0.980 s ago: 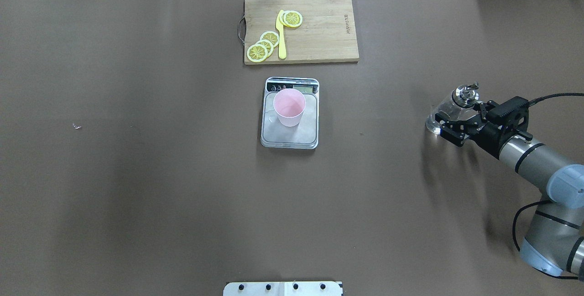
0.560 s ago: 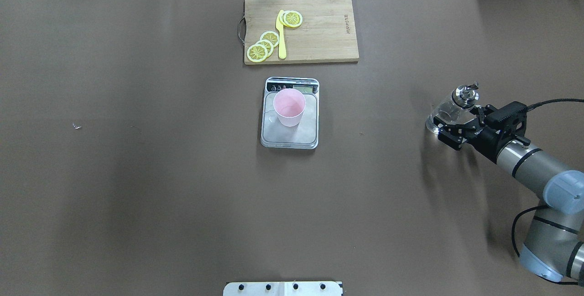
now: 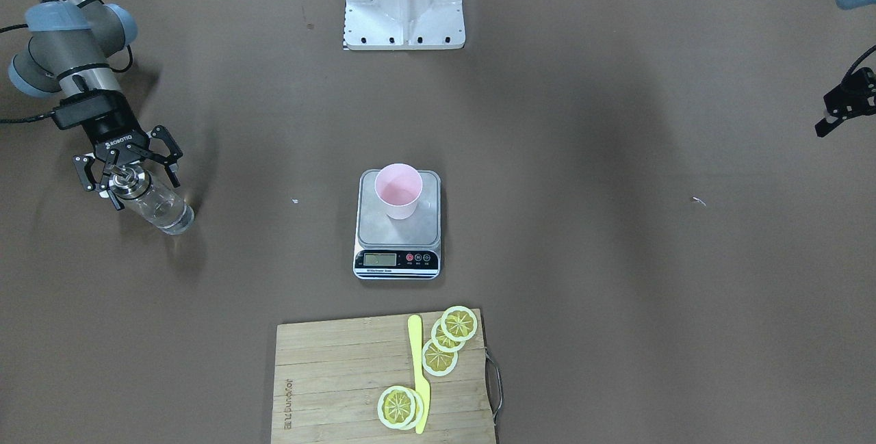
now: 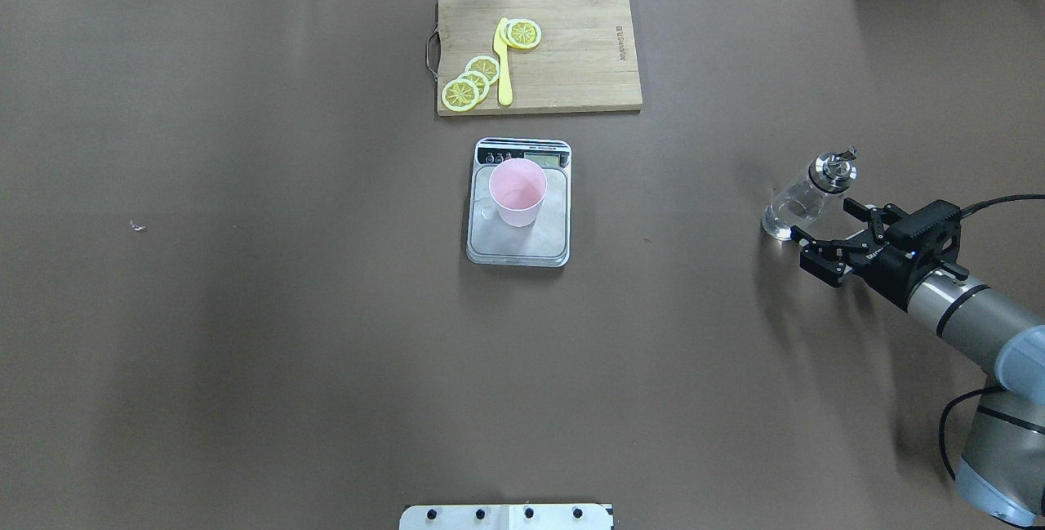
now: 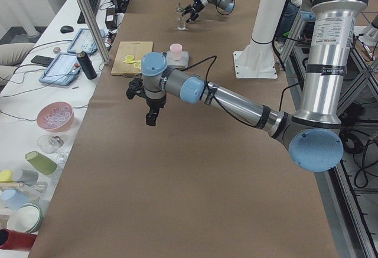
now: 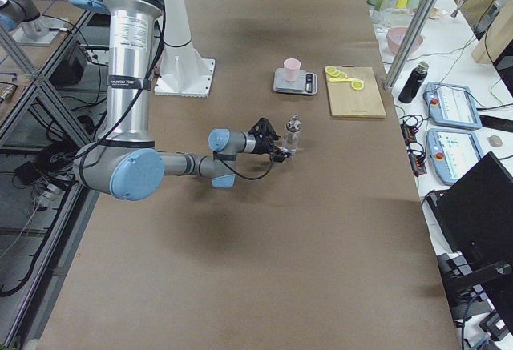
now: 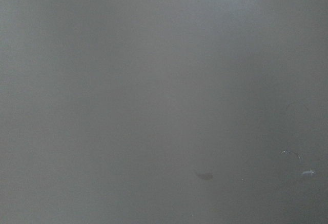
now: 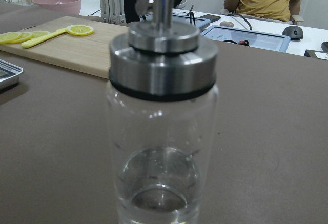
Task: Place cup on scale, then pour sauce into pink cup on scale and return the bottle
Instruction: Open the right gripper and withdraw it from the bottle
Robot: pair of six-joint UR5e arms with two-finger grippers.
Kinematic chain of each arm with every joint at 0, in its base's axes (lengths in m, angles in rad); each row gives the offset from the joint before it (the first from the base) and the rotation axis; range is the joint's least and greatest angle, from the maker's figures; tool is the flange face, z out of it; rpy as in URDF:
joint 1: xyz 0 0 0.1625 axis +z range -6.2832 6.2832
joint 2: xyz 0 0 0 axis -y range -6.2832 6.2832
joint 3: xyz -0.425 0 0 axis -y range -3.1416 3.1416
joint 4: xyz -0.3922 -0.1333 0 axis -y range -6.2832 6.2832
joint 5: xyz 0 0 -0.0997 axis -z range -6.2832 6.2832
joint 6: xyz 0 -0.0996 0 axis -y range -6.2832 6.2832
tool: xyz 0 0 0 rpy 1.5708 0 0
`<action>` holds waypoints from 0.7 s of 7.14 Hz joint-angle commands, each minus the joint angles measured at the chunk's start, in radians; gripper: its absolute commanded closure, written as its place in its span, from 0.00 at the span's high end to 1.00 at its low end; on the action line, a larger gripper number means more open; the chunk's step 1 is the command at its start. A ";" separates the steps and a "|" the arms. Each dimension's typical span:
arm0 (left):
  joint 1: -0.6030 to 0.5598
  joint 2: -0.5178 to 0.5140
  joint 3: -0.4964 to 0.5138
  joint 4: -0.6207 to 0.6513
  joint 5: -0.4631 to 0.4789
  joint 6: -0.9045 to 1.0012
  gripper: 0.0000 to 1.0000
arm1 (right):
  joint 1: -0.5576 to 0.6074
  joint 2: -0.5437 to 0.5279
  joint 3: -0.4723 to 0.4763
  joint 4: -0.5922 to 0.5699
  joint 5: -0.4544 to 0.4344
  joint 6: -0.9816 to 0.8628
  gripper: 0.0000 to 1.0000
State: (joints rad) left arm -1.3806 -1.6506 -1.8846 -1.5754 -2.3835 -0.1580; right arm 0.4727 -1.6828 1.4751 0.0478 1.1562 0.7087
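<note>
Right gripper [image 4: 823,224] had backed off the bottle [image 4: 800,199], jaws spread and no longer around it. Bottle stood upright on the table [image 4: 245,309], well apart from the scale [image 4: 531,246]. Cup [image 4: 518,193] unmoved on the scale. Left gripper [image 3: 843,110]: jaws open.

The pale pink cup [image 4: 518,191] stands upright on the steel platform of the scale [image 4: 522,246], near the platform's middle. The clear glass bottle [image 4: 798,200], with silver spout cap, stands upright well apart from the scale, with only little colourless sauce [image 8: 156,206] at its bottom.
</note>
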 commanded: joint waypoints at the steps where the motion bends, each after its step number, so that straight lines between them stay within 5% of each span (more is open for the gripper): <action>1: 0.000 0.000 -0.001 0.000 0.001 0.000 0.96 | -0.029 -0.040 0.002 0.035 -0.016 0.000 0.99; 5: 0.000 0.000 0.004 0.000 0.001 0.000 0.96 | -0.034 -0.175 -0.009 0.180 -0.003 -0.015 1.00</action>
State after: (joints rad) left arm -1.3806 -1.6505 -1.8822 -1.5754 -2.3823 -0.1580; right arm 0.4390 -1.8224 1.4724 0.1878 1.1502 0.7001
